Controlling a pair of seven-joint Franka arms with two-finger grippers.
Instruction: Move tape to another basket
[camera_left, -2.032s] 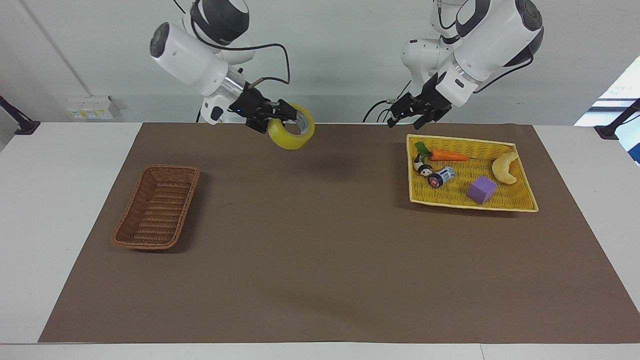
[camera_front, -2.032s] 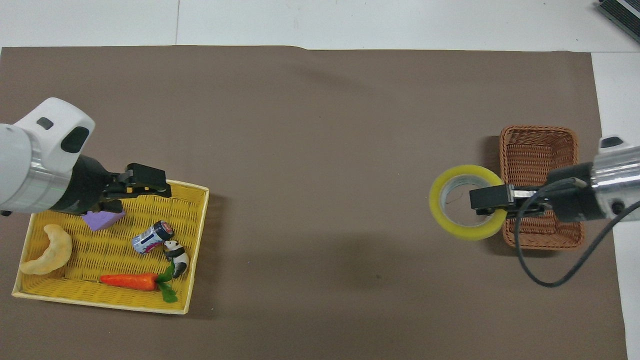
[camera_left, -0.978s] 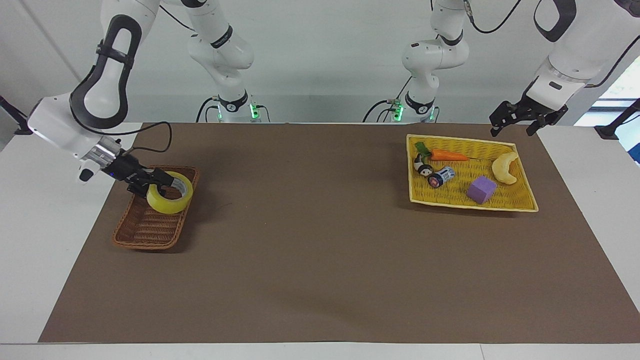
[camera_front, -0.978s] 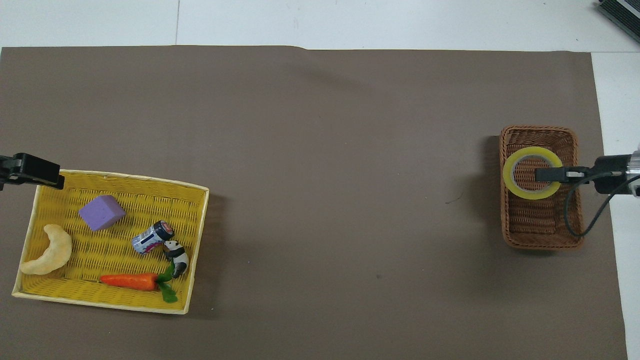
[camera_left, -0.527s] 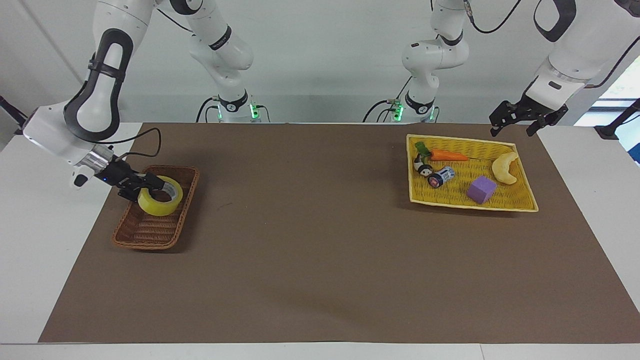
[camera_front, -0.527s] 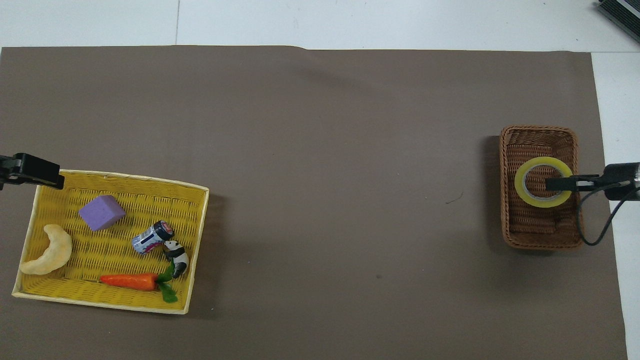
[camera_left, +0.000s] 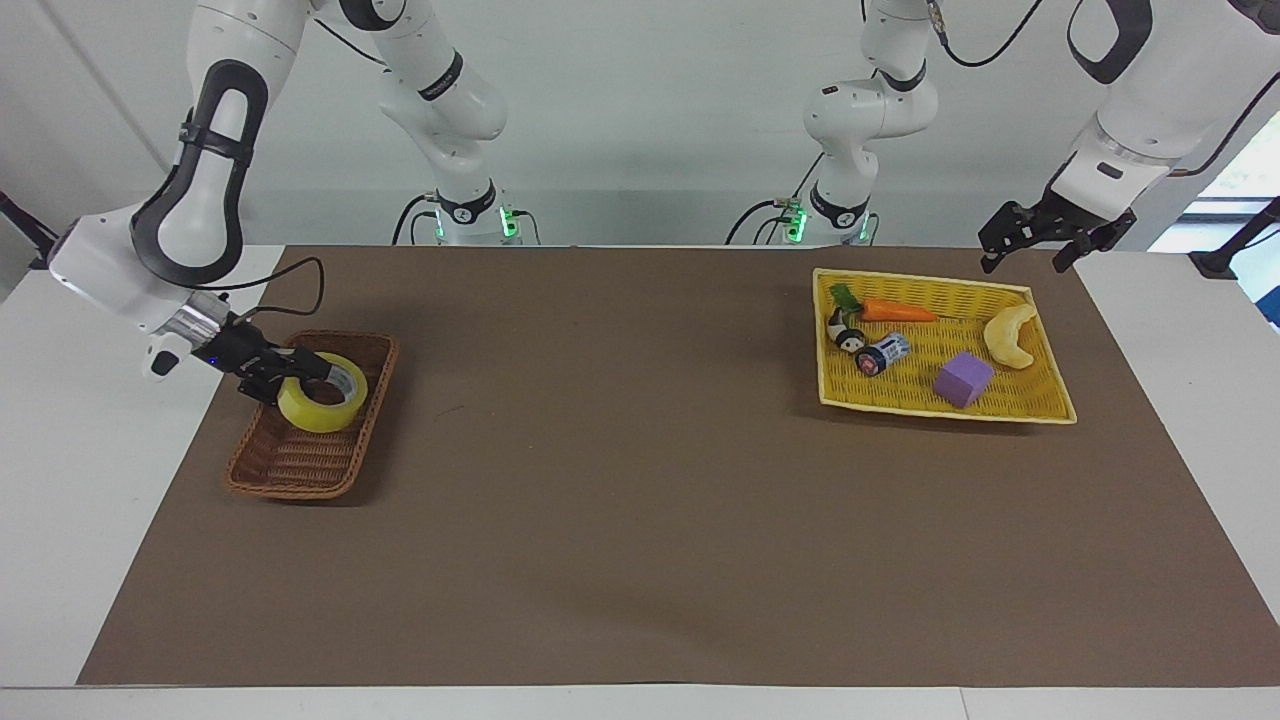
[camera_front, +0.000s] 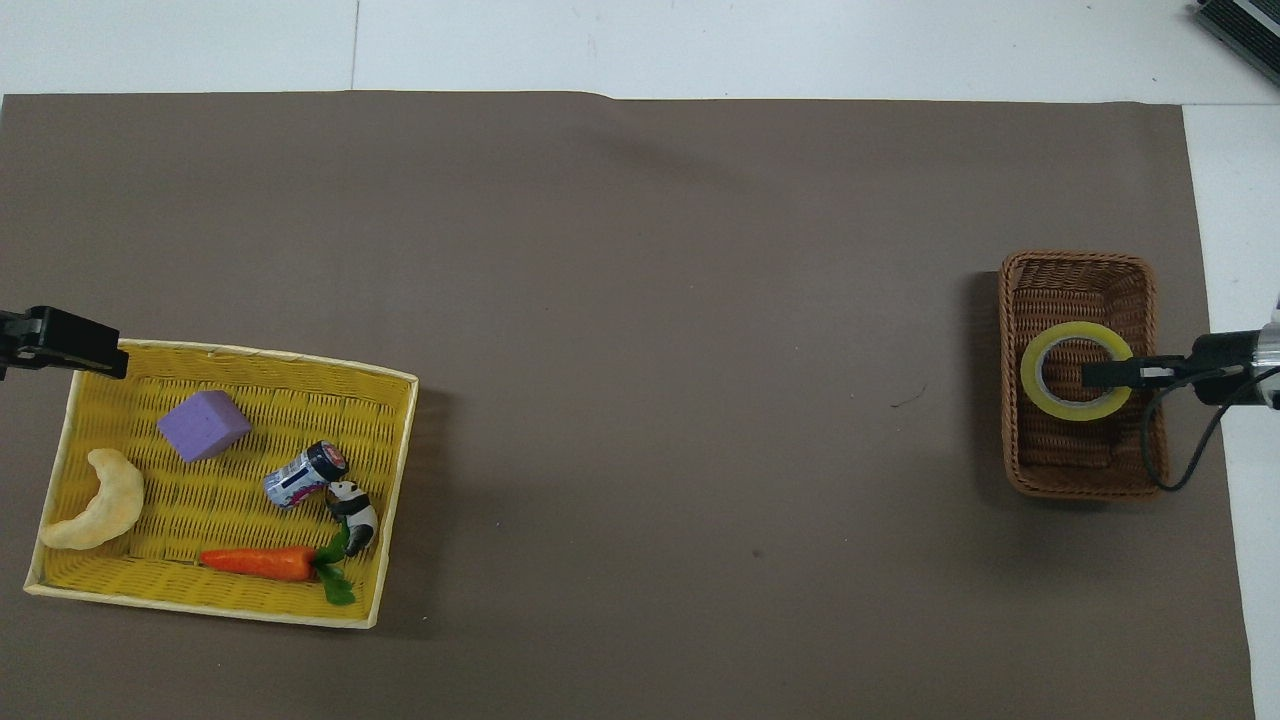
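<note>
On brown table mat (camera_left: 620, 480), right gripper (camera_left: 292, 372) grips tape (camera_left: 322, 392) inside basket (camera_left: 300, 465), frame's left; left gripper (camera_left: 1030, 240) spread, waiting upper right.

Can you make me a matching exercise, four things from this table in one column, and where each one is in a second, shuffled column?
1. tape
2. carrot
3. left gripper
4. purple block

A. over the table, by the yellow tray's corner
B. in the wicker basket, on the right gripper
C. in the tray, edge nearest the robots
D. in the tray, beside the crescent toy

Pairs: 1-B, 2-C, 3-A, 4-D
</note>
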